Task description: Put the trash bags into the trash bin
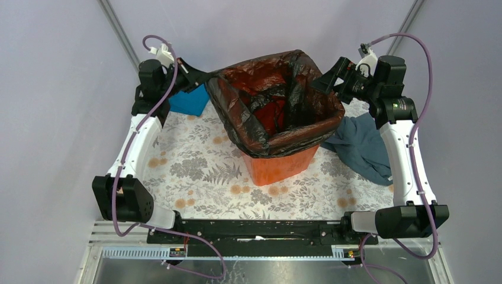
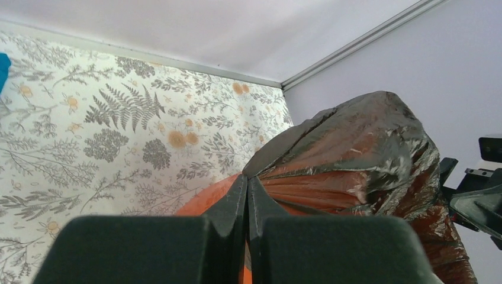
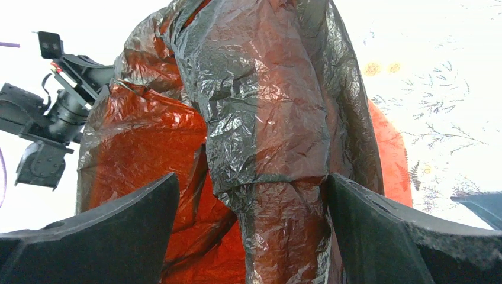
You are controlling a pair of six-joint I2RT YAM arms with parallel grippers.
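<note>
The orange trash bin [image 1: 278, 167] stands in the middle of the patterned table. The shiny black trash bag [image 1: 278, 97] lines it, its mouth spread over the rim and folded down the outside. My left gripper [image 1: 207, 77] is shut on the bag's far left corner, and the film fans out taut from its closed tips [image 2: 246, 182]. My right gripper [image 1: 324, 80] is at the bag's far right corner. Its jaws stand wide open [image 3: 251, 195] with a creased fold of the bag [image 3: 266, 118] between them. The bin's orange wall [image 3: 391, 154] shows behind the film.
A grey-blue cloth [image 1: 361, 147] lies crumpled right of the bin, under the right arm. A teal cloth [image 1: 188, 100] lies at the far left, under the left wrist. Grey walls close in the back and sides. The left arm [image 3: 53, 118] shows across the bin.
</note>
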